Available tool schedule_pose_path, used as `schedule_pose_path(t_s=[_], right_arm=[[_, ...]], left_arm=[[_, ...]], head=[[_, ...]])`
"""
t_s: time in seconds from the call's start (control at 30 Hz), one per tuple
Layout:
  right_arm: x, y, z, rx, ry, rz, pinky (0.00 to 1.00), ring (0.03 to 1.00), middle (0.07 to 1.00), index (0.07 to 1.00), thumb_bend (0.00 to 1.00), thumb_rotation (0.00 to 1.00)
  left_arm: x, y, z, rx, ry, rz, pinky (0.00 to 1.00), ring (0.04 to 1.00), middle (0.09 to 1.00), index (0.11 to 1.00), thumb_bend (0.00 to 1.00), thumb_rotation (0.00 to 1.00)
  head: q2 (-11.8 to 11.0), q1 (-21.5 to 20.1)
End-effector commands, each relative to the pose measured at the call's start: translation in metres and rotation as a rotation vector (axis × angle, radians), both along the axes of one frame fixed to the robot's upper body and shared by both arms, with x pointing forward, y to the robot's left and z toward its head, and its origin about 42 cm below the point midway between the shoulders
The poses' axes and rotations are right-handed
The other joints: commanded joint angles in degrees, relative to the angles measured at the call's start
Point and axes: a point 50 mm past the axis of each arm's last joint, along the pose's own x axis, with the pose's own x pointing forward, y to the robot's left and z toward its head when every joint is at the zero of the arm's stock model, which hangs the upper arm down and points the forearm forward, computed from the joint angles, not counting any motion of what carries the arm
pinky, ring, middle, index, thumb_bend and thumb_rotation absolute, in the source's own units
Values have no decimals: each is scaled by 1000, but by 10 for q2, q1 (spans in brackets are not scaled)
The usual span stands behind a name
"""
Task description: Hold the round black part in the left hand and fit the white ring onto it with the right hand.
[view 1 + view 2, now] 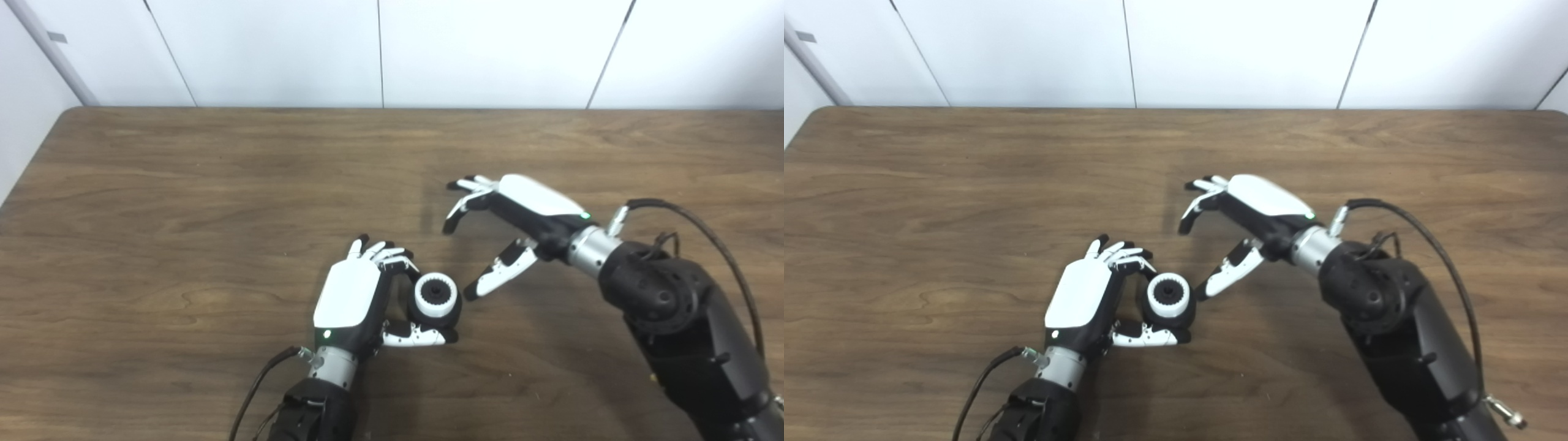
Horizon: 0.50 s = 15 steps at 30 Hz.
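The round black part (442,317) stands near the table's front middle with the white ring (435,294) seated on its top. My left hand (361,294) is shut on the black part, fingers behind it and thumb in front. My right hand (502,220) is open and empty, a little to the right of and behind the part, with its thumb tip close to the part but apart from it. The same shows in the right eye view: the ring (1168,295), the left hand (1093,294), the right hand (1240,214).
The wooden table (184,214) is bordered at the back by a white panelled wall (380,49). Cables run from both forearms; the right arm's cable (723,245) loops above the table.
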Motion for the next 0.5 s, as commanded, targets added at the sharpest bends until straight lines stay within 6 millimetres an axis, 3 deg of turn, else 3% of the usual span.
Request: schedule_pose_path(t_s=[0.0,0.2,0.37,0.4,0.47], right_arm=[[1,-5,27,11,-105,-8,1000,1000,943,661,962,240],[-1,-25,38,31,-114,-65,986,1000,945,678,968,212],[-3,-40,44,24,-136,-102,945,996,946,693,960,251],[-3,-43,45,26,-138,-110,932,993,943,690,964,263],[-4,-45,45,29,-142,-121,921,991,939,686,968,268]], left_arm=[[-7,4,-19,28,107,-23,995,866,770,486,522,50],[-7,12,-20,28,101,-16,982,859,766,489,522,56],[-5,20,-19,21,97,-21,960,847,769,496,523,72],[-4,21,-18,18,101,-20,956,846,775,596,719,141],[-2,24,-15,7,119,-20,965,853,793,691,846,194]], head=[[-1,-2],[-4,-8],[-6,-12],[-6,-12],[-8,-11]])
